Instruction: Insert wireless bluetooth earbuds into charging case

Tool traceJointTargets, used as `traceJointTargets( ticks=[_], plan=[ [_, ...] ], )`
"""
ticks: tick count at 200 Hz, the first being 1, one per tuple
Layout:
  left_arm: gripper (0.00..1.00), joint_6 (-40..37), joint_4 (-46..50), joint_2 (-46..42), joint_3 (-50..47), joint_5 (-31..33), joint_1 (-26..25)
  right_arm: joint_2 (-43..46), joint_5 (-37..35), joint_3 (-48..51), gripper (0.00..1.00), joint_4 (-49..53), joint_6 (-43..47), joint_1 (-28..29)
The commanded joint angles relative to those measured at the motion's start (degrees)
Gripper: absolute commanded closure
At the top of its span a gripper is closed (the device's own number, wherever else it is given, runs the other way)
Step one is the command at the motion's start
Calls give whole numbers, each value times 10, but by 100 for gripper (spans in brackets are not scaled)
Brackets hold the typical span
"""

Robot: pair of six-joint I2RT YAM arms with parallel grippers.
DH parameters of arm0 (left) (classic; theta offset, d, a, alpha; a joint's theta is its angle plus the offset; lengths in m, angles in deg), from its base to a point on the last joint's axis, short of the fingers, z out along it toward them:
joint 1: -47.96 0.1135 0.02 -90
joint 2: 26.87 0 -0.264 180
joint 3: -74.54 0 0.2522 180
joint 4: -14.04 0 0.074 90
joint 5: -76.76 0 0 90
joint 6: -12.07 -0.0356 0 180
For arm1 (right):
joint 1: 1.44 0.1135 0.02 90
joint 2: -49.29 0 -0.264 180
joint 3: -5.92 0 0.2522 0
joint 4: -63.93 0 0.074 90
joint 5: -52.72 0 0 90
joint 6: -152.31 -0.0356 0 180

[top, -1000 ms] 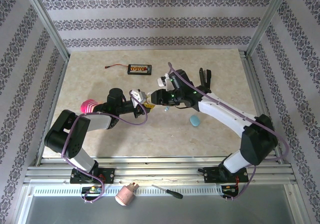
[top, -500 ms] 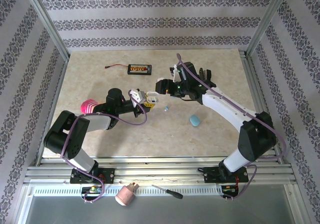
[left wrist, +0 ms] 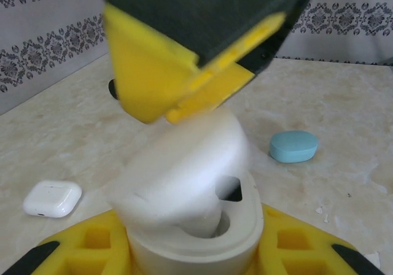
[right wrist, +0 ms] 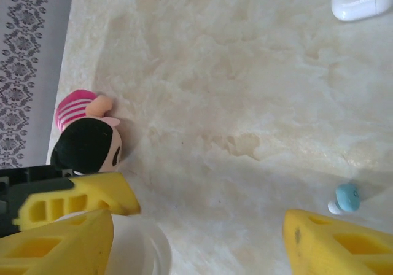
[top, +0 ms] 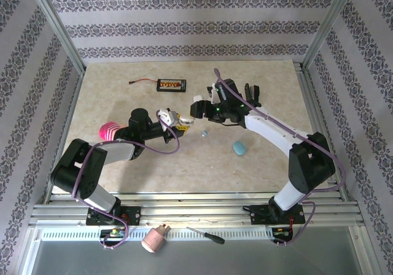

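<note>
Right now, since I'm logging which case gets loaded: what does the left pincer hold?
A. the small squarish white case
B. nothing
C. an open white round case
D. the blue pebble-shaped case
C: the left pincer clamps an open white round case between its yellow fingers, while the blue case and the squarish white case lie apart on the table.

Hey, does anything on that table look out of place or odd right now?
A pale blue earbud lies loose on the tabletop, apart from the closed blue case and from the open white case held in the left claw. A screwdriver also lies off the table, on the front ledge.
</note>
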Motion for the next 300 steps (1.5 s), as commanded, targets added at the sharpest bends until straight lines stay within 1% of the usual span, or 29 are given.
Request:
traceJointTargets(
  ticks=[1, 11, 25, 39, 53, 63, 79, 102, 123, 136, 172, 203, 218, 237, 250, 258, 273, 278, 292, 300],
  plan=[
    [76, 16, -10, -11, 16, 7, -6, 38, 6, 22, 27, -16, -12, -6],
    [76, 22, -22, -8, 16, 3, -6, 51, 18, 36, 27, -38, -26, -10],
    [76, 39, -47, -3, 14, -2, -6, 66, 55, 65, 26, -92, -61, -20],
    [76, 55, -65, 1, 16, -4, -6, 78, 111, 110, 27, -183, -129, -36],
    [76, 73, -86, 3, 19, -2, -6, 75, 163, 155, 27, -306, -215, -49],
    [76, 86, -101, 5, 19, -4, -6, 66, 186, 171, 27, -353, -251, -52],
    [76, 97, -123, 8, 18, -5, -6, 54, 210, 181, 27, -384, -274, -52],
    [76, 104, -129, 13, 24, -9, -6, 39, 235, 203, 28, -470, -329, -49],
    [76, 123, -155, 17, 24, -14, -6, 12, 254, 213, 30, -544, -383, -43],
    [76, 133, -167, 19, 27, -17, -6, -2, 258, 214, 31, -562, -398, -38],
    [76, 133, -158, 17, 30, -19, -6, -17, 258, 219, 42, -585, -415, -31],
    [76, 132, -153, 21, 31, -20, -6, -20, 259, 223, 58, -595, -431, -31],
    [76, 135, -158, 24, 32, -21, -6, -24, 260, 225, 65, -618, -440, -32],
    [76, 134, -161, 27, 31, -19, -6, -26, 260, 225, 68, -626, -448, -33],
    [75, 134, -162, 28, 31, -17, -6, -25, 261, 224, 69, -628, -451, -34],
    [75, 132, -163, 28, 30, -13, -6, -24, 262, 222, 67, -628, -451, -34],
    [75, 129, -161, 28, 30, -8, -6, -25, 268, 220, 55, -631, -450, -32],
    [75, 127, -160, 29, 30, -8, -6, -26, 270, 219, 53, -631, -450, -32],
    [75, 123, -157, 30, 31, -3, -6, -29, 271, 217, 53, -634, -452, -29],
    [75, 123, -159, 33, 32, -2, -6, -32, 270, 216, 55, -637, -454, -28]
  ],
)
